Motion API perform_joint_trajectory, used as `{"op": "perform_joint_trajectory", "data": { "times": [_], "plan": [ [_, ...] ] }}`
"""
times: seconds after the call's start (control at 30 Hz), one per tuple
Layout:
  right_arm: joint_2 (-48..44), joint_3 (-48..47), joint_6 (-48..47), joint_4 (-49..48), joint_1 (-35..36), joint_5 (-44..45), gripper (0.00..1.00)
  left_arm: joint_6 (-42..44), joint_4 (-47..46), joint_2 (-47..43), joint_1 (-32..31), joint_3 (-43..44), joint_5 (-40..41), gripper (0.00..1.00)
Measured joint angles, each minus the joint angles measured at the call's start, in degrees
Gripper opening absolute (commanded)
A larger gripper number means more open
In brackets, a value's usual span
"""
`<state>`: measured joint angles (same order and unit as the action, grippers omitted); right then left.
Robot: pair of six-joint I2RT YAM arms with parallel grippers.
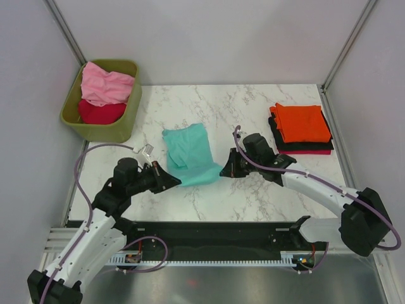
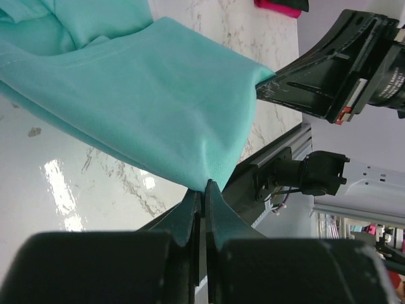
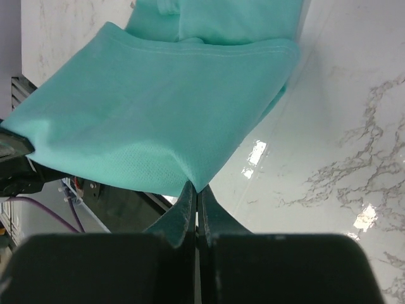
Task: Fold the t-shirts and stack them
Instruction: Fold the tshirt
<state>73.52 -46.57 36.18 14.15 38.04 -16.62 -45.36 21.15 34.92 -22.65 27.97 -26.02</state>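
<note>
- Teal t-shirt (image 1: 190, 155): lies near the middle of the counter (image 1: 253, 196), between the two arms. Its far part rests on the marble surface. Its near edge is raised off the surface and stretched between the two pincers.
- Left pincer (image 1: 178, 182): clenched on the near-left corner of the teal t-shirt. In the left wrist view the two fingers meet with only a thin pinch of cloth between their tips, and the fabric spreads away from them toward the far side.
- Right pincer (image 1: 222, 171): clenched on the near-right corner of the same garment. In the right wrist view the fingers are pressed together on a folded edge, where the cloth shows as a doubled layer with a stitched hem farther off.
- Finished stack, far right of the counter, well apart from the teal t-shirt: an orange t-shirt (image 1: 304, 122) lies folded on top. A black t-shirt (image 1: 278, 138) lies beneath it. A red t-shirt (image 1: 313, 151) shows as a strip at the near edge of the bottom.
- Olive-green bin (image 1: 120, 130), far left corner beside the wall: holds a crumpled pink t-shirt (image 1: 107, 85) toward its far side. A crimson t-shirt (image 1: 100, 113) lies under it and nearer.
</note>
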Motion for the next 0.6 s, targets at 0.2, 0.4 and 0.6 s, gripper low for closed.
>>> {"op": "perform_joint_trajectory", "data": {
  "times": [0.2, 0.4, 0.6],
  "plan": [
    [-4.00, -1.16, -0.22, 4.26, 1.42, 0.48, 0.00, -2.97, 3.10, -4.52, -0.59, -2.38, 0.33, 0.02],
    [-0.57, -7.54, -1.18, 7.78, 1.55, 2.27, 0.00, -5.20, 5.09, -4.02, -0.70, -1.46, 1.70, 0.02],
    [5.99, -16.55, -2.19, 10.80, 1.49, 6.05, 0.00, -5.62, 6.49, 4.44, -0.68, 5.14, 4.33, 0.02]
  ]
}}
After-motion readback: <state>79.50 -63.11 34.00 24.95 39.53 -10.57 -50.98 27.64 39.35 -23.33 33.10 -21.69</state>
